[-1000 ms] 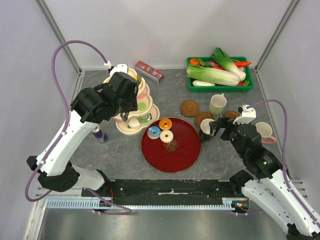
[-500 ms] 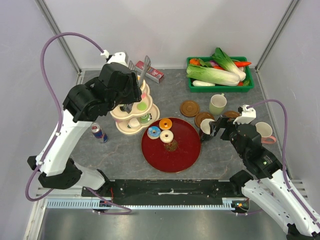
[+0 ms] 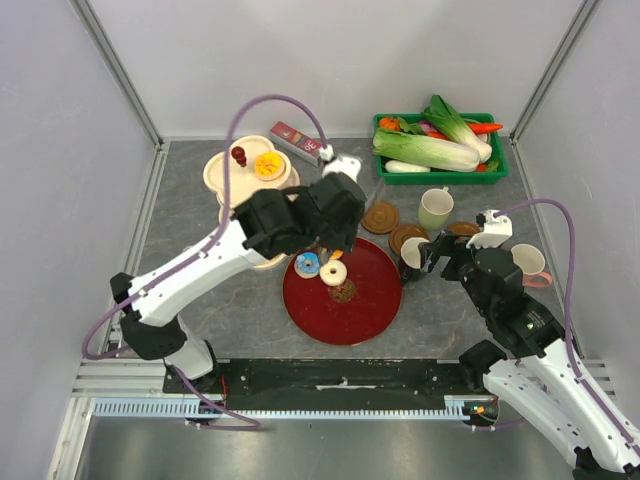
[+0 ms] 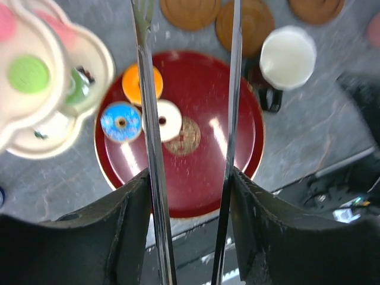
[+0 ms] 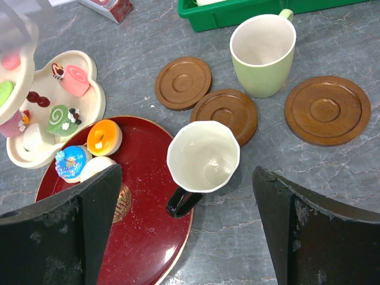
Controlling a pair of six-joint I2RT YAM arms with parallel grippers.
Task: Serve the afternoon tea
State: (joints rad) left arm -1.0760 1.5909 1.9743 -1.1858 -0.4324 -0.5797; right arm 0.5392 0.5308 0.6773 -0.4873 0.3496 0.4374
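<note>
Jaws: both pairs spread | swirl cakes (image 5: 75, 80): seen from right wrist, overhead behind left arm (image 3: 200, 270)

The left arm (image 3: 270, 225) hides most of the tiered stand (image 3: 225, 172) and orange donut (image 3: 336, 254); the right wrist view's top edge crops the green crate (image 5: 237, 13)

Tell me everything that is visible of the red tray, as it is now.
The red tray is round, shallow and glossy, like lacquer, with a thin pale rim and a gold emblem at its centre. It lies flat on the grey table. Three sweets sit close together on its far left part: an orange donut, a blue donut and a white donut. A black mug stands at its right edge; whether they touch, I cannot tell.
</note>
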